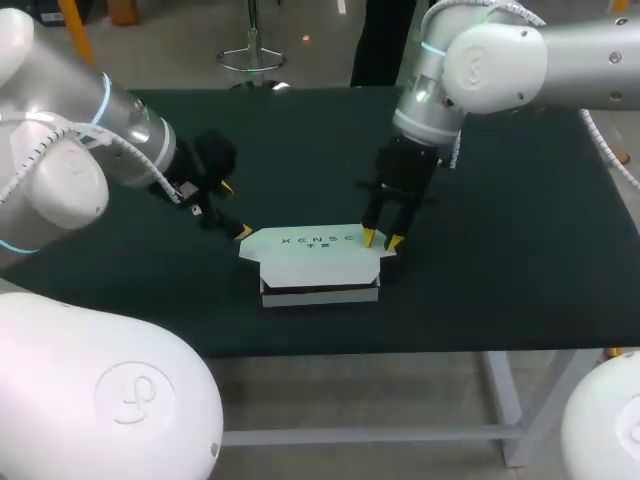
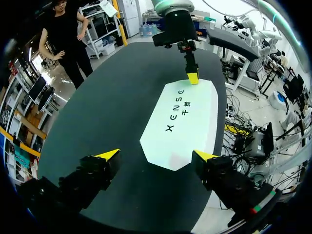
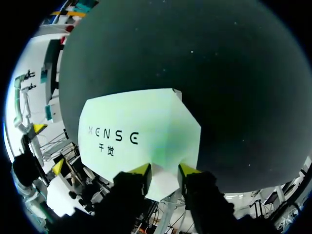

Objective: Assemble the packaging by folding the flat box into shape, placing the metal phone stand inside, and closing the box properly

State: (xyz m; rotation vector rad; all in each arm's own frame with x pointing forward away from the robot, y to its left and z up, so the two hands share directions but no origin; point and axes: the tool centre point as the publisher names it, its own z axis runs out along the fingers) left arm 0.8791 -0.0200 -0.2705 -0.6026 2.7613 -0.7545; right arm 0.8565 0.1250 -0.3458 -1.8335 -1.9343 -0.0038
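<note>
A white box (image 1: 315, 258) with dark lettering on its lid lies in the middle of the dark table, lid partly open. In the right wrist view the lid's tapered end flap (image 3: 163, 183) sits between the two yellow tips of my right gripper (image 3: 164, 170), which touch it from both sides. That gripper (image 1: 381, 239) stands over the box's right end. My left gripper (image 1: 235, 209) is open at the box's left end. Its tips (image 2: 157, 156) hang above and just short of the near end of the lid (image 2: 185, 122) without touching it. No phone stand shows in any view.
The dark green table cloth (image 1: 500, 250) spreads bare around the box. The table's front edge (image 1: 400, 345) runs close below the box. From the left wrist view, my right gripper (image 2: 193, 77) stands at the box's far end.
</note>
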